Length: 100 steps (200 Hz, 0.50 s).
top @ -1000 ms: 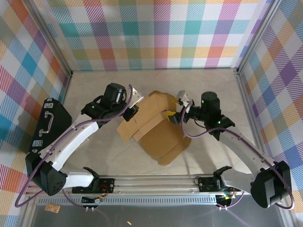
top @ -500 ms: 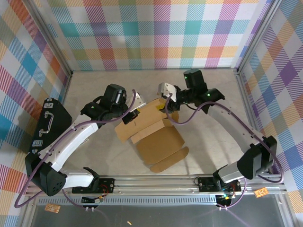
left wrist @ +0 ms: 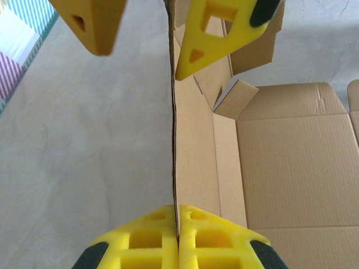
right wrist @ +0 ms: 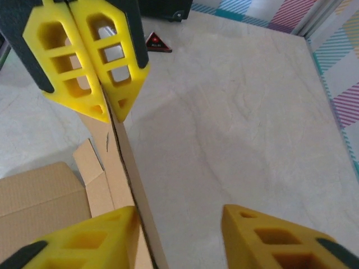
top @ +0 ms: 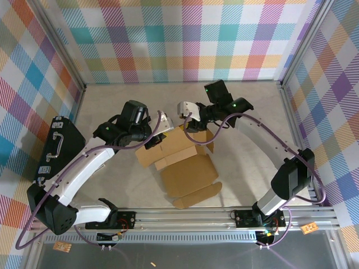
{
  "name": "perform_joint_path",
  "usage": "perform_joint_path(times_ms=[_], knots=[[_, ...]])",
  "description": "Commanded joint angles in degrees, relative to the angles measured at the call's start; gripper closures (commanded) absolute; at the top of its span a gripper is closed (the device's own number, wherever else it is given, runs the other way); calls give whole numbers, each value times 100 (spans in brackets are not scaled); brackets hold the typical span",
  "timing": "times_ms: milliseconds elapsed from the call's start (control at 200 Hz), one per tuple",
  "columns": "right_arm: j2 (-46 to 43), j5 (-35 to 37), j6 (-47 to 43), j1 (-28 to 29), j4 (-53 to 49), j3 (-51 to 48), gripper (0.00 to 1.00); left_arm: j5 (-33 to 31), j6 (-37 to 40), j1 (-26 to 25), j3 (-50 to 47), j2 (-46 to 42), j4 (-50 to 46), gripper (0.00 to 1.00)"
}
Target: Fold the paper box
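Noting the paper box (top: 188, 168) at centre frame, one wall upright, pinched by the left gripper (left wrist: 178, 216) and straddled by the right gripper (right wrist: 178, 212), jaws spread: an uneven squeeze may buckle it.

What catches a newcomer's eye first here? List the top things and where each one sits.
The brown paper box lies half-folded mid-table, with one flap standing upright on edge. The left gripper is clamped shut on that flap, while the right gripper straddles the flap's other end with its jaws open. Bright plaid walls ring the table, and a black case sits at the left edge.
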Motion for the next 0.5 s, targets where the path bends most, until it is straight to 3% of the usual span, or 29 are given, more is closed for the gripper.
perform_joint_path(times_ms=[0, 185, 370, 495], knots=[[132, 2, -331, 76, -382, 235, 63, 155, 201, -23, -32, -49, 53, 100], [189, -35, -370, 85, -318, 204, 78, -38, 100, -19, -133, 72, 443, 98], [185, 251, -359, 77, -38, -36, 99, -220, -296, 46, -254, 45, 924, 73], [204, 488, -428, 50, 122, -222, 100, -54, -947, 232, -303, -240, 1247, 63]])
